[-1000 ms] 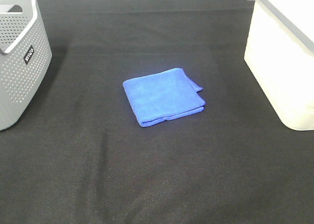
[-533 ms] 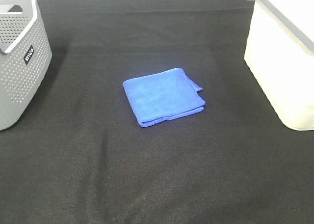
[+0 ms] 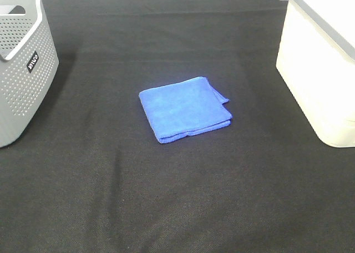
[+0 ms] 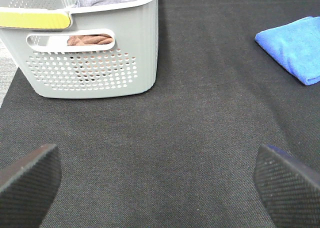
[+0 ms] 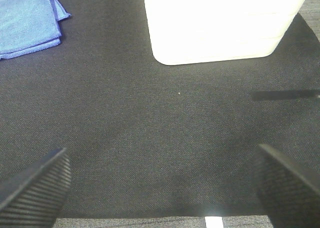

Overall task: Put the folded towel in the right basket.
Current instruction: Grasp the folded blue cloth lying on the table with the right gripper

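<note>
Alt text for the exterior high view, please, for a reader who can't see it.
A folded blue towel lies flat in the middle of a black mat. A grey basket with a perforated wall stands at the left edge and a white basket at the right edge.

Left tool (image 4: 157,180), right tool (image 5: 162,185) (both agape)

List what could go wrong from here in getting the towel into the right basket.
1. The folded towel lies in loose layers with a corner sticking out on one side; a pinch on the top layer alone could unfold it.
2. The right basket has a tall wall; a towel carried low could snag on its rim.
</note>
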Controlling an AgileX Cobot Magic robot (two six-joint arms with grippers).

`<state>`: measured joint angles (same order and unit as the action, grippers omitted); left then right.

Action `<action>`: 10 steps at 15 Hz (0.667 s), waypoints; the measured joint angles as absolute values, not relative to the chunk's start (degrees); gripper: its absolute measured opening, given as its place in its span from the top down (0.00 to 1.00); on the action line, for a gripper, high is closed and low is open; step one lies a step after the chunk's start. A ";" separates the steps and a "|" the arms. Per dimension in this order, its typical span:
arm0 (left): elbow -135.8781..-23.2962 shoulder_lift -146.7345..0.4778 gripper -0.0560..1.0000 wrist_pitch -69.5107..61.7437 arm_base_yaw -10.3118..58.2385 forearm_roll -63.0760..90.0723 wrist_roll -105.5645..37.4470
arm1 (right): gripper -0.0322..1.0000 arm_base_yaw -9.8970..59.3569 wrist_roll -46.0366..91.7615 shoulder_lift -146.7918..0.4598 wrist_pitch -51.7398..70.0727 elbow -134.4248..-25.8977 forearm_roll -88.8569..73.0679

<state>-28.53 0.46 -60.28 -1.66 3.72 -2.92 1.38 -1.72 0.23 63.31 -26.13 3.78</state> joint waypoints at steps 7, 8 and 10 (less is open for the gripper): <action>-28.53 0.46 0.03 -60.28 -1.66 3.72 -2.92 | 0.05 1.38 -1.72 0.23 63.31 -26.13 3.78; -28.53 0.46 0.03 -60.28 -1.66 3.72 -2.92 | 0.05 1.38 -1.72 0.23 63.31 -26.13 3.78; -28.53 0.46 0.03 -60.28 -1.66 3.72 -2.92 | 0.05 1.38 -1.72 0.23 63.31 -26.13 3.78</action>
<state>-28.53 0.46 -60.28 -1.66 3.72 -2.92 1.38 -1.72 0.23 63.31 -26.13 3.78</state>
